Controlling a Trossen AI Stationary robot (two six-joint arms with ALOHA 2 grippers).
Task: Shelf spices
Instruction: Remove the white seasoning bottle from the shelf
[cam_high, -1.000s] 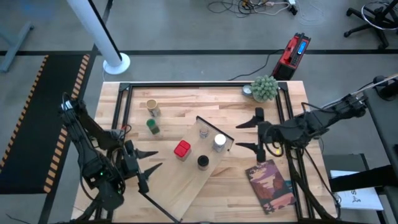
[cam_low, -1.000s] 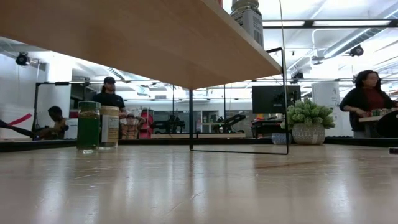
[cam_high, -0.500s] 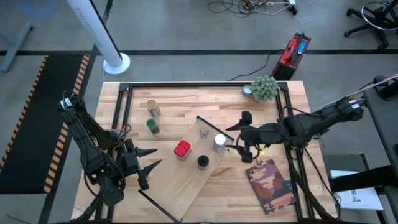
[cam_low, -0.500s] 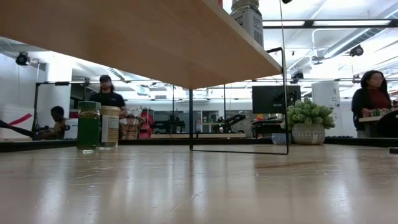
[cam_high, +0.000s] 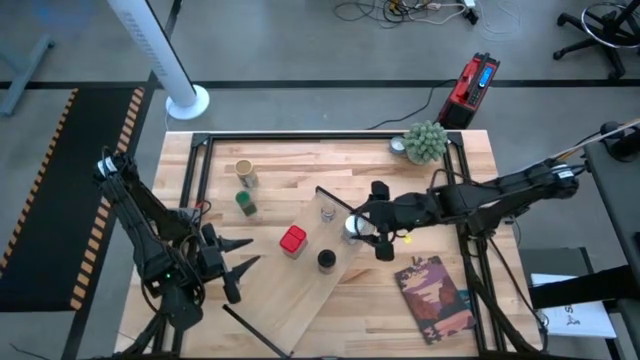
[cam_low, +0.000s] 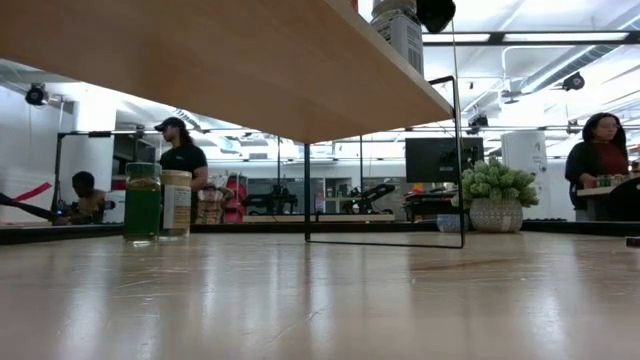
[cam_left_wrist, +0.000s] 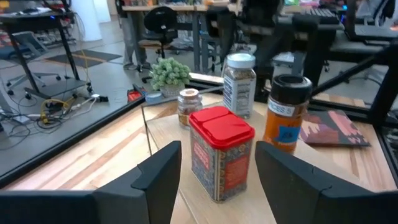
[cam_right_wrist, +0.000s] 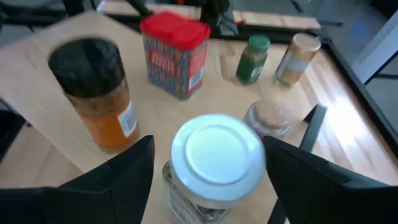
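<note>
Butcher-block tabletop (cam_high: 290, 160); shelf (cam_high: 300, 280) lying diagonal; right claw (cam_high: 372, 222) spread around white-topped jar (cam_high: 352, 226)

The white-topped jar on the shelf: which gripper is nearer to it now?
Right. The right gripper is open around the white-topped jar on the shelf, one finger on each side. The left gripper waits open at the shelf's opposite end, facing the red jar.

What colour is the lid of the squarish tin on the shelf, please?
Red, clearest in the left wrist view: squarish tin.

grey concrete floor (cam_high: 300, 50) surrounds the butcher-block worktop (cam_high: 290, 160); a white pole (cam_high: 160, 55) stands on a round base, a striped black mat (cam_high: 45, 190) alongside. people (cam_low: 180, 160) stand among distant desks.
</note>
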